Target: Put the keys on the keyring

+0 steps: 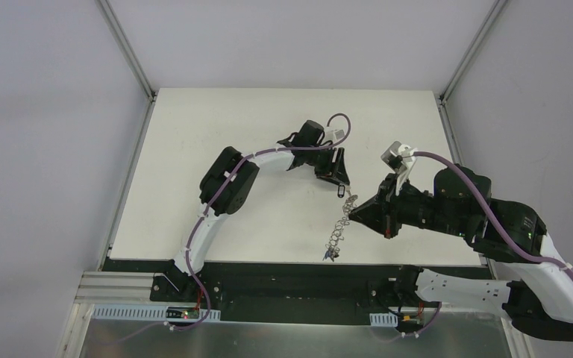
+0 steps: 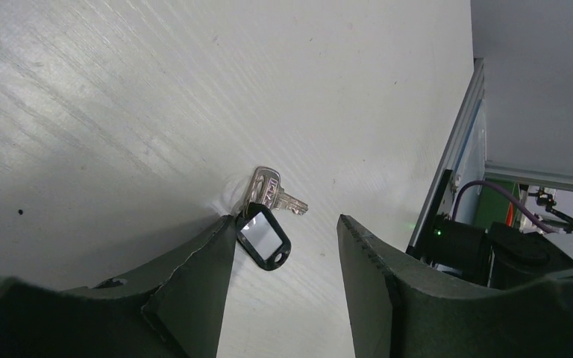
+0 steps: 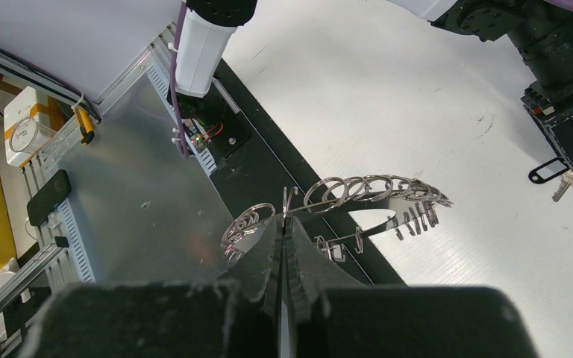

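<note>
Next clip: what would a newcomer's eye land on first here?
First, the keyring, bristling with wire loops, pinched by the shut right gripper and held up near the table's front edge. Then the open left gripper low over mid-table, with a silver key and its black tag lying between its fingers, close against one of them.

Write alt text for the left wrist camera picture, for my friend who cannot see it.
A tiny silver metal key with a black oblong plastic tag lies on the white table between the open black fingers of the left gripper, the tag right against one finger. A metal rail and a purple cable show at the right edge.
</note>
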`<state>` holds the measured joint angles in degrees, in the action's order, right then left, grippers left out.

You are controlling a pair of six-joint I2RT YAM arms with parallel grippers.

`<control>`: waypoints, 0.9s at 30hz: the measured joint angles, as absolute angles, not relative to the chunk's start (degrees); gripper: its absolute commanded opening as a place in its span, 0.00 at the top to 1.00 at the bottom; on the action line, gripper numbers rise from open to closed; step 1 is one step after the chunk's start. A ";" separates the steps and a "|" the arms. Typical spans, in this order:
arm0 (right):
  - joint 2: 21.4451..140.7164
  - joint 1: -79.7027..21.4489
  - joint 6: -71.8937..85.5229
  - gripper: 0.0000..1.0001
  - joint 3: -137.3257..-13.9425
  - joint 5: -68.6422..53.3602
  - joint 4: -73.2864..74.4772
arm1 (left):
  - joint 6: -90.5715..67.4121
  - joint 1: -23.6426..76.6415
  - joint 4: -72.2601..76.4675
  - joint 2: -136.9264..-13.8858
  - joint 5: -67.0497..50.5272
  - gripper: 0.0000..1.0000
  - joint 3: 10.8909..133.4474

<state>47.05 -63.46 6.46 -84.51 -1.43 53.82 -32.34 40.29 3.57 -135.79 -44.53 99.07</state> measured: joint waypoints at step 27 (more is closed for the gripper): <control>46.48 -63.46 6.46 1.00 -83.55 -2.46 53.78 | -30.50 40.88 4.69 -137.99 -44.64 0.60 101.49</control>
